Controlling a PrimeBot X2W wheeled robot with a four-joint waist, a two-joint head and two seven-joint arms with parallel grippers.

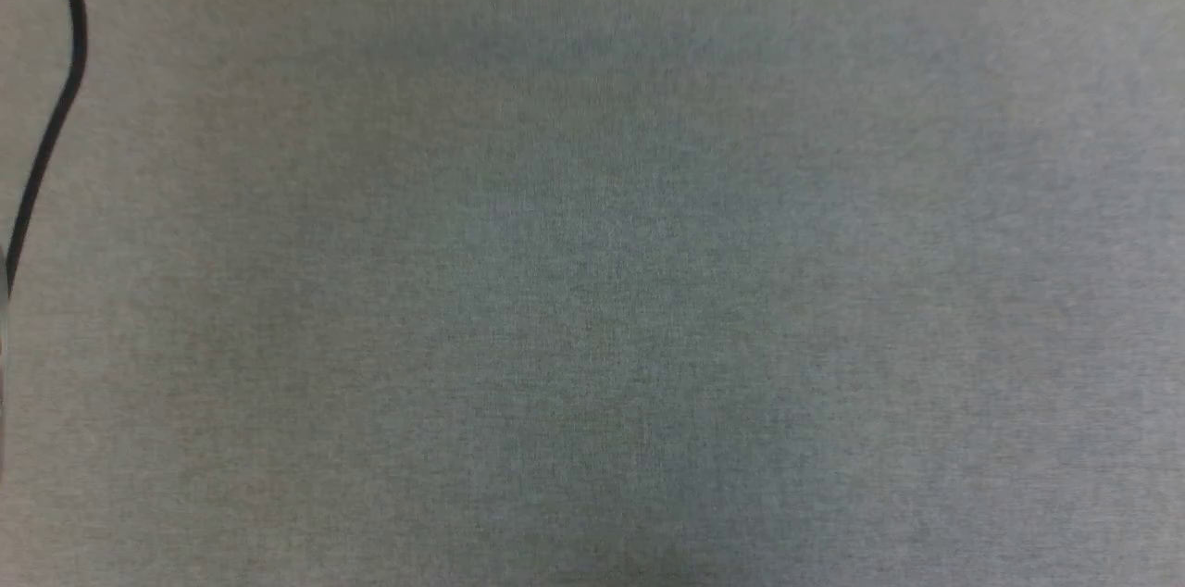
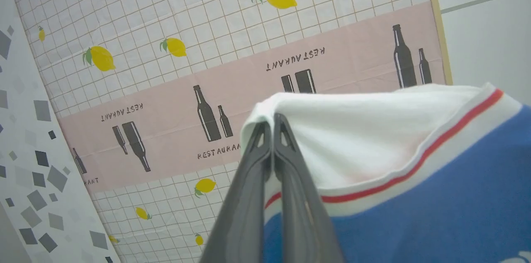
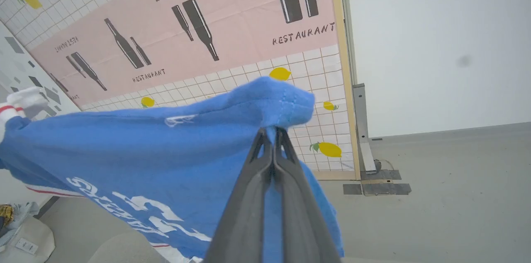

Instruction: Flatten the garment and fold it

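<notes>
The left claw (image 2: 271, 124) is pinched shut on a white sleeve corner of the garment (image 2: 415, 196). In the left wrist view the shirt runs off from that claw to one side: first white, then a thin red stripe, then blue. Behind it hangs a wall cloth (image 2: 166, 26) with lemons and bottles on it, so the shirt is up in the air.

Between the two claws the shirt hangs like a banner, and its top edge dips a little. White letters show on the blue. Its long side runs from one claw to the other.

The right claw (image 3: 271, 132) is pinched shut too, on a blue edge with a stitched seam. From here the white sleeve end (image 3: 18, 103) is far off at the left side of the right wrist view.

The gray worktop (image 1: 592, 291) seems to lie below. Each claw has one end, so neither is nearer. I think both must come down together, pulling apart a bit, so the shirt lands flat.
</notes>
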